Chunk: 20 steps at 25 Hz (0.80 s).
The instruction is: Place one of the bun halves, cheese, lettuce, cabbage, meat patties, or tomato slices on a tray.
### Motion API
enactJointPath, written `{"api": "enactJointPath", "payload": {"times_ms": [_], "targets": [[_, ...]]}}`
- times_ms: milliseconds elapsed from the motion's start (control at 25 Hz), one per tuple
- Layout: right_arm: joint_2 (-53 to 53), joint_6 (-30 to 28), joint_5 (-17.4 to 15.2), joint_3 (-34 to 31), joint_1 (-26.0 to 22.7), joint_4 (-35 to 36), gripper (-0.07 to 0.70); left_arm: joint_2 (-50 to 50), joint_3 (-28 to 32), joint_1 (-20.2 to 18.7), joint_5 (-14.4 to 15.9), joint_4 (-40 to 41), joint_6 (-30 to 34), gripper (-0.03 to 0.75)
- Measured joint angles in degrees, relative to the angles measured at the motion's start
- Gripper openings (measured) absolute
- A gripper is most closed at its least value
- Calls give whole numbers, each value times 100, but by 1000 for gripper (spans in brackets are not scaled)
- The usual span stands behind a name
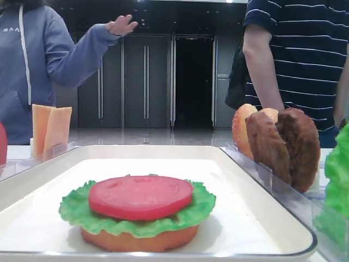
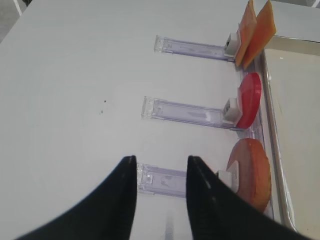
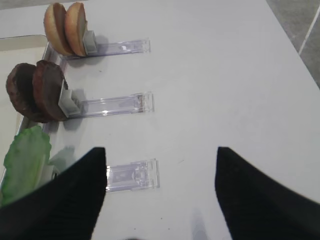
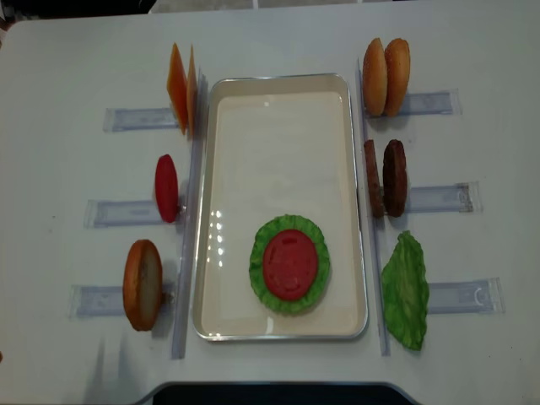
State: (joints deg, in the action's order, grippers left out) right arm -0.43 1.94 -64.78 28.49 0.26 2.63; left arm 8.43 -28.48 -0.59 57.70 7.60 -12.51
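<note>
on the tray (image 4: 278,101) a tomato slice (image 4: 290,263) tops lettuce (image 4: 260,270), seemingly over a bun half (image 1: 139,240).

- You're looking at a staged robot test bench in a large indoor hall, not a real kitchen.
- The food is toy plastic: meat patties (image 4: 385,178) and cheese (image 4: 181,88) stand upright in clear plastic holders (image 4: 432,198) on a plain white table (image 4: 67,67) beside a tray (image 4: 278,143).
- Tall dark metal doors (image 1: 146,82) and two standing onlookers (image 1: 297,54) fill the background.
</note>
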Motion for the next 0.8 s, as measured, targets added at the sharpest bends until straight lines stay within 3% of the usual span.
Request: {"api": "enactJointPath", "payload": {"times_ms": [440, 800], "targets": [[0, 0, 0, 0, 0, 0, 471, -12, 0, 0, 5, -435, 688, 265], [0, 0, 0, 0, 0, 0, 471, -12, 0, 0, 301, -612, 882, 265]]}}
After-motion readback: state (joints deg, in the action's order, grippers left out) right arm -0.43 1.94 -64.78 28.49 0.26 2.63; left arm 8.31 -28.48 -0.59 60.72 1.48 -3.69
